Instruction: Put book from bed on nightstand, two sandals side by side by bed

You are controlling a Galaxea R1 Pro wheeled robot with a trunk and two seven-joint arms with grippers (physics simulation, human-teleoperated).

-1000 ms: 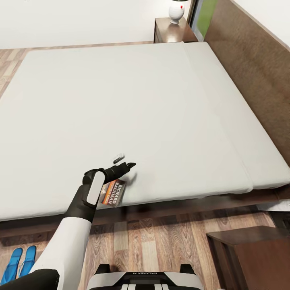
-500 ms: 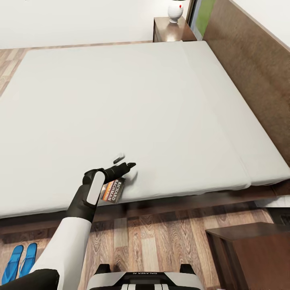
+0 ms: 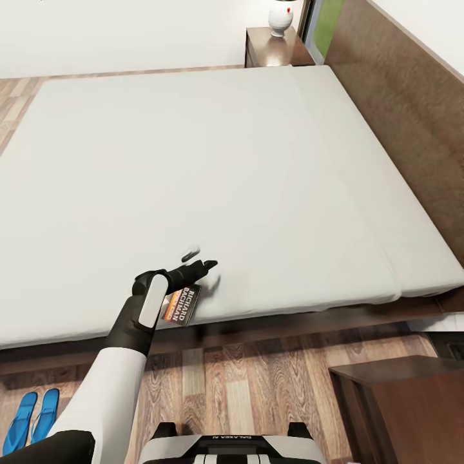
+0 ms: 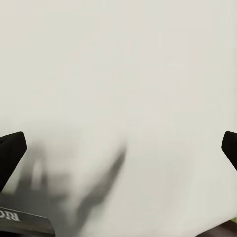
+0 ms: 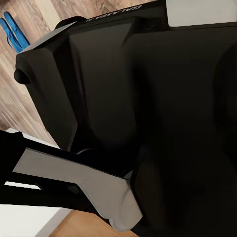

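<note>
The book (image 3: pixel 182 304) lies at the front edge of the bed's light mattress (image 3: pixel 212 161), its orange band with white lettering showing; one corner (image 4: pixel 19 219) appears in the left wrist view. My left gripper (image 3: pixel 198 258) hovers just past the book, over the mattress, open with nothing between its fingertips (image 4: pixel 11 150). Both blue sandals (image 3: pixel 32 417) lie side by side on the floor by the bed and show again as the sandals (image 5: pixel 12 29) in the right wrist view. There my own dark body (image 5: pixel 123 98) is close, and the right gripper's fingers cannot be made out.
One dark wooden nightstand (image 3: pixel 399 399) stands on the floor at my near right. Another nightstand (image 3: pixel 274 51) at the bed's far side carries a white vase (image 3: pixel 281 18). The brown headboard (image 3: pixel 412 109) runs along the right. Wood floor lies between me and the bed frame.
The whole head view shifted slightly a second ago, so the camera moved. The left arm and the sandals have stayed put; the book has turned slightly.
</note>
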